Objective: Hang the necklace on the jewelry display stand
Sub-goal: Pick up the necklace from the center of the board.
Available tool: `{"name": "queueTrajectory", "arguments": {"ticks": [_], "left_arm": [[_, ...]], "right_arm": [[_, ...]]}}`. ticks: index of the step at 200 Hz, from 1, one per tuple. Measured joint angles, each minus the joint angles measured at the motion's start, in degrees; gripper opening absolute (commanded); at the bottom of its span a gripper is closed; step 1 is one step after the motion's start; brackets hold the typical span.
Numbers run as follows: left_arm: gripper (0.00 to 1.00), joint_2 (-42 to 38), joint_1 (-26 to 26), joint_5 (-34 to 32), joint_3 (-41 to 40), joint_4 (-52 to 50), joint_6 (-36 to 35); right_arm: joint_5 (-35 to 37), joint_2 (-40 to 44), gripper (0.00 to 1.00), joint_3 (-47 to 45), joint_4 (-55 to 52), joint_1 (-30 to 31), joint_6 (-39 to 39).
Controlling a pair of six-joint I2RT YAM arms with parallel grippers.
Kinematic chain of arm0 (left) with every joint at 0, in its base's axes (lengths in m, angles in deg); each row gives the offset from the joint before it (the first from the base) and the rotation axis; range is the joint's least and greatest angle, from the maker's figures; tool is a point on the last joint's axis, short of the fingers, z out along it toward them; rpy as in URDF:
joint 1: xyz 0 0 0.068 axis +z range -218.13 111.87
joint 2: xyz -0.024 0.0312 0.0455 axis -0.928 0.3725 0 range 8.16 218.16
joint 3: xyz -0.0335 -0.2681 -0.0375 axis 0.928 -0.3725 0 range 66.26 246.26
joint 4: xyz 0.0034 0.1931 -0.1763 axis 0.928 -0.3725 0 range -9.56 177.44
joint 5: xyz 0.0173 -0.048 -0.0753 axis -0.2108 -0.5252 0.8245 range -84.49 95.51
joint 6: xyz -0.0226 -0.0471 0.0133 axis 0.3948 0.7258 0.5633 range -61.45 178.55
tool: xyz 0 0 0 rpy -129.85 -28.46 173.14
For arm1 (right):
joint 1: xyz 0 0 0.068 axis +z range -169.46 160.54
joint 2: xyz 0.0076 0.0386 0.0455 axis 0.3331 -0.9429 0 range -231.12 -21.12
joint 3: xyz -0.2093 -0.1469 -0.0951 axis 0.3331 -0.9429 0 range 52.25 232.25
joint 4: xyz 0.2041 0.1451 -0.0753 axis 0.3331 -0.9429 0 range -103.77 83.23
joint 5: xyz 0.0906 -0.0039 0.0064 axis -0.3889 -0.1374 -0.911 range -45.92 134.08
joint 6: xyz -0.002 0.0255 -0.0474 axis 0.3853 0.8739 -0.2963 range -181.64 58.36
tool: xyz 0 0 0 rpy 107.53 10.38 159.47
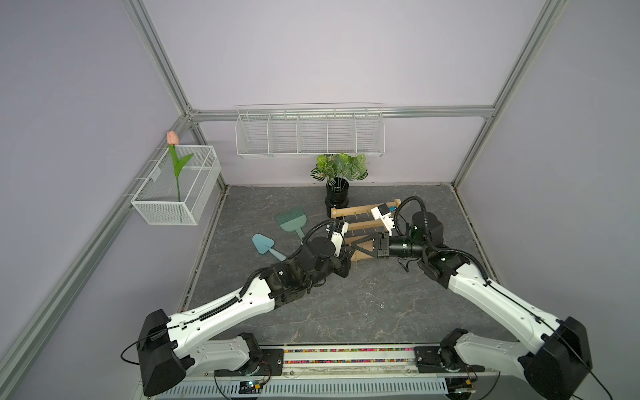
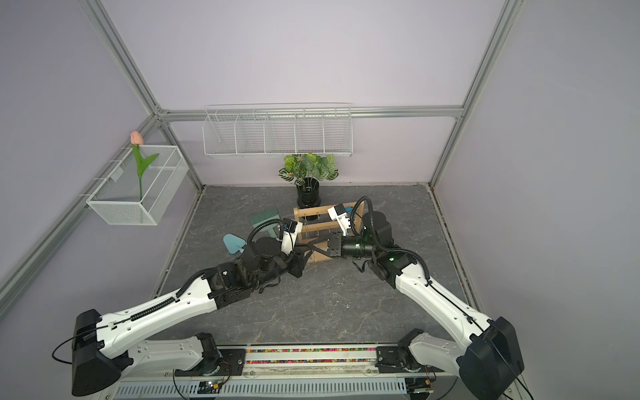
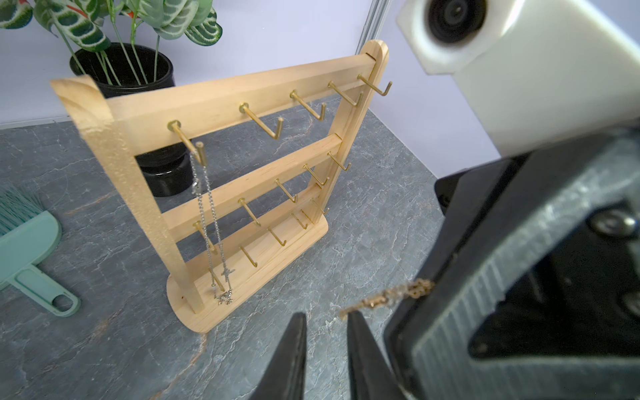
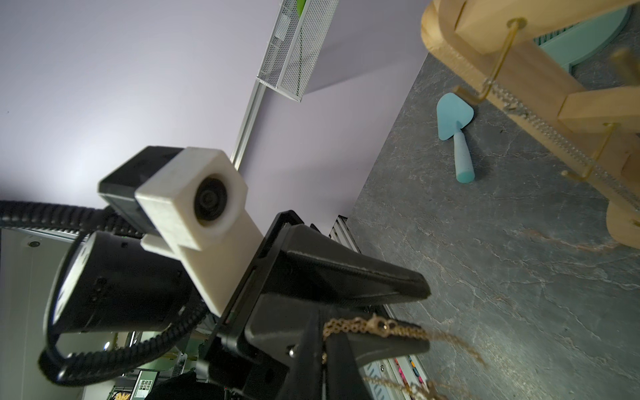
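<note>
Near the middle of both top views, just below the potted plant [image 1: 337, 195], we are finding the jewelry display stand [image 1: 351, 210] standing upright on the grey table [image 1: 346, 311], and both arms are meeting at its lower left corner. We are reading the right gripper [image 1: 354, 246] as pinched fully closed on the gold necklace [image 4: 356, 325], whose chain is trailing out from its tips in the wrist views. The left gripper [image 3: 326, 320] is showing a clear gap between its partly spread fingers. The chain is reaching the tip of one finger, but we cannot tell whether it is gripping anything. A silver necklace [image 3: 224, 297] is already hanging from a hook [image 3: 188, 140] on the top crossbar. So we are judging the pickup as done and the hanging as left: the gold chain is touching no hook, and we are expecting it to need spreading into a loop and carrying onto a free one.
</note>
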State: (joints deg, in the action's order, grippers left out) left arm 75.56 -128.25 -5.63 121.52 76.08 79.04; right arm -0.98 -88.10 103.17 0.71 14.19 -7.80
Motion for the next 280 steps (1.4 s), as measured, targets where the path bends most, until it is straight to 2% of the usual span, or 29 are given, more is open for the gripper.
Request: {"name": "queueTrajectory", "arguments": {"ticks": [47,187,280], "left_arm": [[0.2,0.0,0.0,-0.59,-0.26,0.85,-0.07],[0.21,-0.9,0.0,-0.55,-0.33,-1.31,-0.87],[0.22,-0.85,0.0,1.75,-0.33,-0.81,-1.29]], "right_arm": [[0.0,0.0,0.07,-0.02,0.13,0.37,0.42],[0.26,-0.44,0.07,-0.02,0.5,0.26,0.59],[0.24,-0.46,0.07,-0.02,0.55,0.2,0.79]]}}
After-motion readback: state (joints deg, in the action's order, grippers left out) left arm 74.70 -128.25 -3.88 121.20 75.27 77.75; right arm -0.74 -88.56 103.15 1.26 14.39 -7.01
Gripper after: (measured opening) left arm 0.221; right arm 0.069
